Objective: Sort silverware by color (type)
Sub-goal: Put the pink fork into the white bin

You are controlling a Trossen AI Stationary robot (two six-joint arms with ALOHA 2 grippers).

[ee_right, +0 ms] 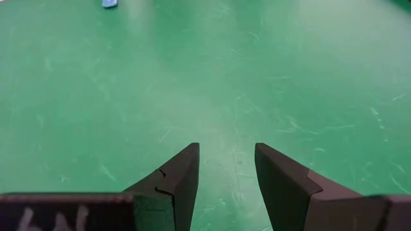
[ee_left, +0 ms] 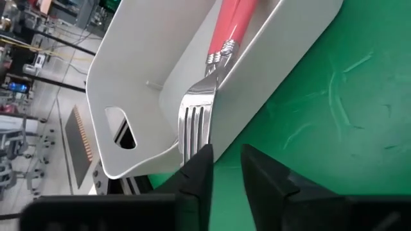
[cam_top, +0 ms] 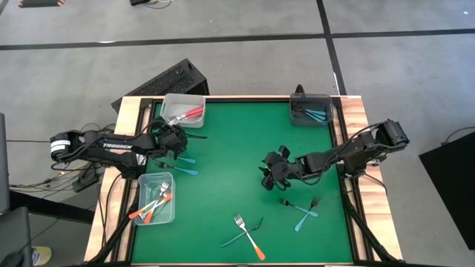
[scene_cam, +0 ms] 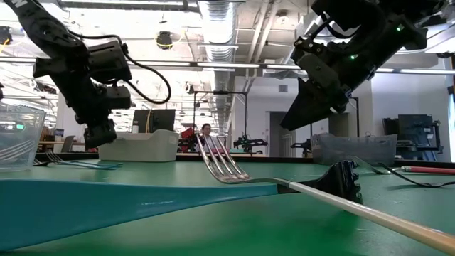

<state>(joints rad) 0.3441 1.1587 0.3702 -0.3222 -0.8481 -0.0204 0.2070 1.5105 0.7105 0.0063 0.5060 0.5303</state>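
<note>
Three bins already hold sorted silverware: red-handled forks (cam_top: 189, 114) in the clear bin (cam_top: 172, 100) at the table's far-left corner, orange-handled ones (cam_top: 153, 208) in the near-left bin (cam_top: 169, 219), teal ones (cam_top: 315, 114) in the dark grey bin (cam_top: 300, 119) far-right. Still loose on the green table (cam_top: 230, 163): two teal pieces (cam_top: 182, 166) by the left edge, a teal-and-orange pair (cam_top: 247, 233) at the near edge, more teal (cam_top: 303, 211) near-right. Left gripper (ee_left: 225, 170) sits by the red bin, fingers narrowly apart, empty; right gripper (ee_right: 226, 170) hovers mid-table, open, empty.
</note>
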